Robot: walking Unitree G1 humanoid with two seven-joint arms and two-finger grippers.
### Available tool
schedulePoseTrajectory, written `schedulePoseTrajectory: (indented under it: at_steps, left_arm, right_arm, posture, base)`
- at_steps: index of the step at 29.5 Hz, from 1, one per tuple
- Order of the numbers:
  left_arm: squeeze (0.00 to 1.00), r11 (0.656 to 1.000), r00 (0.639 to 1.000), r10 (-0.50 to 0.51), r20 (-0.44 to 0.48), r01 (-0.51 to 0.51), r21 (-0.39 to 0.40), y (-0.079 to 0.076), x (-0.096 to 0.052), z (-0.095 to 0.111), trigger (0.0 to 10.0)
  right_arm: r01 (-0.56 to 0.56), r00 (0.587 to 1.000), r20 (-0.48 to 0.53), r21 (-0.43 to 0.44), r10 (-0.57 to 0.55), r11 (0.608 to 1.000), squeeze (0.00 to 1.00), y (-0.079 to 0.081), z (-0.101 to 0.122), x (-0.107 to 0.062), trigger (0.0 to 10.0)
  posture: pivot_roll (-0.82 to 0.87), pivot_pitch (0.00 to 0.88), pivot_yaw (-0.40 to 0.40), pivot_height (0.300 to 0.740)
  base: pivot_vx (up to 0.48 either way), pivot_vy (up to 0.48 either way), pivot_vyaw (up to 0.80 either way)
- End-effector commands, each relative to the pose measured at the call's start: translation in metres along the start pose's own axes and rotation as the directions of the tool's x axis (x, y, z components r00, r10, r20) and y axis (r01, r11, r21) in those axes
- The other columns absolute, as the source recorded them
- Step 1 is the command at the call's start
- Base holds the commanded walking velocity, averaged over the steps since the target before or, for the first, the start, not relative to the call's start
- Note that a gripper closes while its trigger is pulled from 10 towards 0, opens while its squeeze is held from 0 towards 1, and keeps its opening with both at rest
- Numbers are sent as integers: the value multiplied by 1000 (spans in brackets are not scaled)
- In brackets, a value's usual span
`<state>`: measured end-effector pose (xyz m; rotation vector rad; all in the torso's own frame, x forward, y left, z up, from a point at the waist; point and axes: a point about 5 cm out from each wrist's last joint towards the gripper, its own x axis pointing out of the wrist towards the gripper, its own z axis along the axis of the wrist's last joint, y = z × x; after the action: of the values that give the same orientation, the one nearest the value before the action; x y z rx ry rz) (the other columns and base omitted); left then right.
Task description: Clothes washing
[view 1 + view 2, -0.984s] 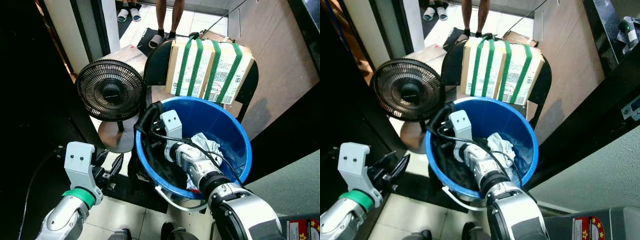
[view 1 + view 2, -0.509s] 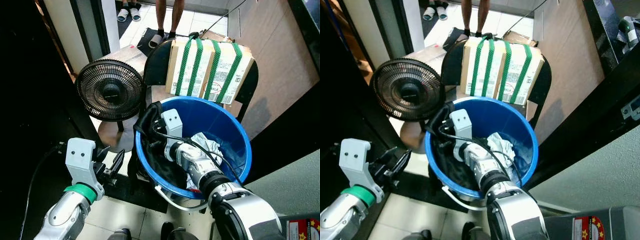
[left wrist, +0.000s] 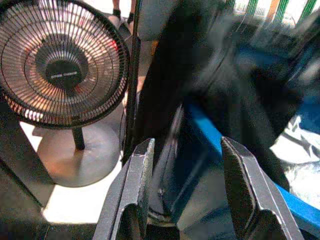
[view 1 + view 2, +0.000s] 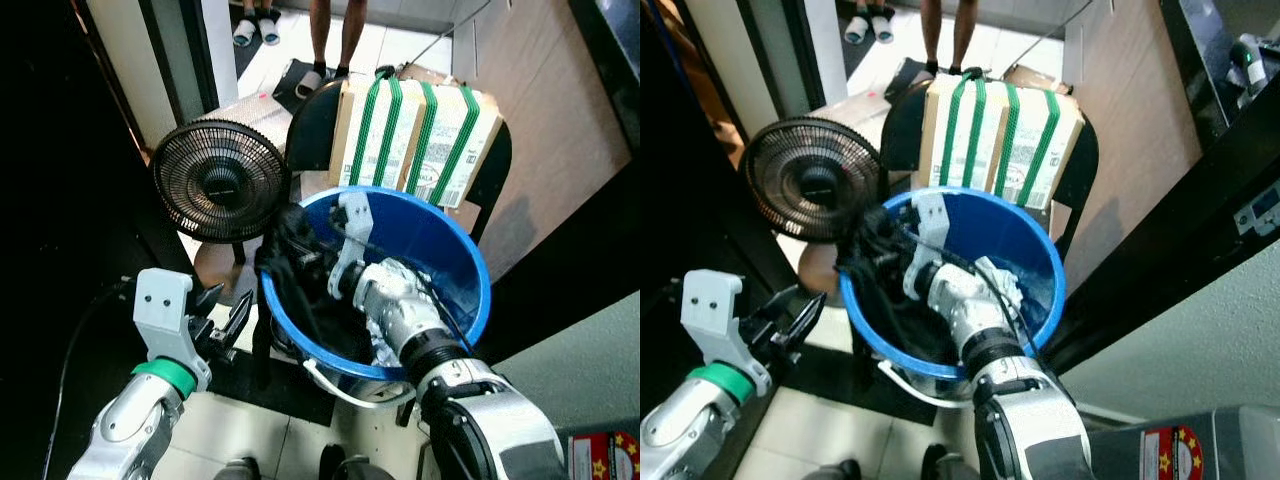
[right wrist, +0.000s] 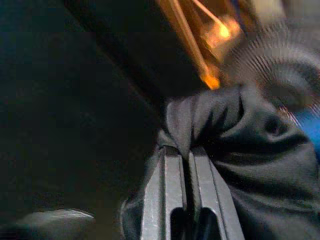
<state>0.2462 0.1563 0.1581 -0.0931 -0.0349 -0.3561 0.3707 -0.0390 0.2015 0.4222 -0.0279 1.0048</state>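
right claw (image 5: 178, 165) clamped on a black garment (image 4: 300, 270), fingers pressed together with cloth bunched between them. it sits at the far-left rim of the blue bucket (image 4: 470, 300); the garment hangs from it, partly over the rim and partly down inside. white cloth (image 4: 1002, 285) lies in the bucket to the right of the arm. left claw (image 3: 185, 195) is spread apart, holding nothing, low on the left, just beside the bucket's outer wall, fingers pointing toward it. black fan (image 4: 220, 183) stands on the floor left of the bucket, near its rim. cardboard box with green straps (image 4: 418, 140) rests on a dark chair (image 4: 312, 125) just beyond the bucket. a person's legs (image 4: 332, 30) at the far edge, sandals (image 4: 258, 22) beside them.
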Motion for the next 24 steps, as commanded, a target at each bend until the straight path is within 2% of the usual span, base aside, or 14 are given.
schedulePoseTrajectory:
  at_steps: [1, 7, 9, 10, 12, 13, 14, 15, 16, 17, 18, 20, 21, 24]
  left_arm:
    - [0, 1000, 1000, -12, 5, 12, -18, 1, 1, -3, 10000]
    - [0, 999, 999, -22, 33, 22, -23, 2, 6, 0, 10000]
    - [0, 999, 999, -23, 46, 25, -32, 3, 7, 2, 10000]
    - [0, 999, 998, -23, 53, 25, -34, 3, 8, 3, 10000]
    - [0, 999, 998, -23, 59, 25, -34, 3, 10, 3, 10000]
    - [0, 999, 997, -16, 70, 18, -35, 4, 11, 5, 10000]
    - [0, 999, 997, -16, 70, 18, -35, 4, 11, 5, 10000]
    - [0, 999, 997, -10, 77, 13, -37, 5, 11, 6, 10000]
    - [0, 999, 997, -10, 77, 13, -37, 5, 11, 6, 10000]
    - [0, 999, 996, 2, 91, 2, -40, 6, 12, 8, 10000]
    - [0, 999, 995, 11, 102, -7, -42, 7, 13, 10, 10000]
    - [0, 999, 992, 21, 124, -15, -50, 7, 16, 12, 10000]
    - [0, 998, 990, 27, 136, -20, -54, 8, 17, 14, 10000]
    - [0, 998, 988, 36, 148, -28, -56, 8, 19, 16, 10000]
  right_arm:
    - [-140, 982, 126, -11, 140, 990, 0, 18, 34, 1, 0]
    - [-239, 933, 261, -71, 249, 969, 0, 37, 83, -8, 0]
    - [-245, 895, 357, -107, 267, 964, 0, 43, 112, -9, 0]
    - [-186, 860, 458, -128, 224, 974, 0, 42, 138, -11, 0]
    - [-117, 809, 563, -132, 171, 984, 0, 39, 165, -15, 0]
    - [-9, 711, 700, -83, 65, 997, 0, 30, 197, -26, 0]
    - [-9, 711, 700, -83, 65, 997, 0, 30, 197, -26, 0]
    - [47, 628, 778, -29, -7, 998, 0, 24, 217, -35, 0]
    - [47, 628, 778, -29, -7, 998, 0, 24, 217, -35, 0]
    - [112, 574, 819, -53, -21, 992, 0, 22, 235, -49, 0]
    - [169, 571, 821, -108, -8, 980, 0, 22, 243, -58, 0]
    - [254, 670, 742, -229, -1, 940, 0, 22, 234, -63, 0]
    - [287, 704, 709, -233, -40, 929, 0, 17, 221, -62, 0]
    - [315, 728, 682, -230, -79, 921, 0, 13, 209, -62, 0]
  posture:
    - [116, 79, 5, 740]
    - [111, 60, 4, 740]
    - [109, 55, 3, 740]
    - [108, 48, 1, 740]
    - [110, 46, -4, 740]
    - [110, 46, -4, 740]
    - [110, 46, -4, 740]
    - [110, 46, -4, 740]
    - [110, 46, -4, 740]
    - [109, 41, -14, 740]
    - [110, 33, -20, 740]
    - [110, 33, -20, 740]
    - [111, 26, -25, 740]
    - [113, 21, -29, 740]
  base:
    - [0, 0, 0]
    - [0, 0, 0]
    - [0, 0, 0]
    - [0, 0, 0]
    - [0, 0, 0]
    - [0, 0, 0]
    - [0, 0, 0]
    - [0, 0, 0]
    - [0, 0, 0]
    - [0, 0, 0]
    - [0, 0, 0]
    - [0, 0, 0]
    - [0, 0, 0]
    - [0, 0, 0]
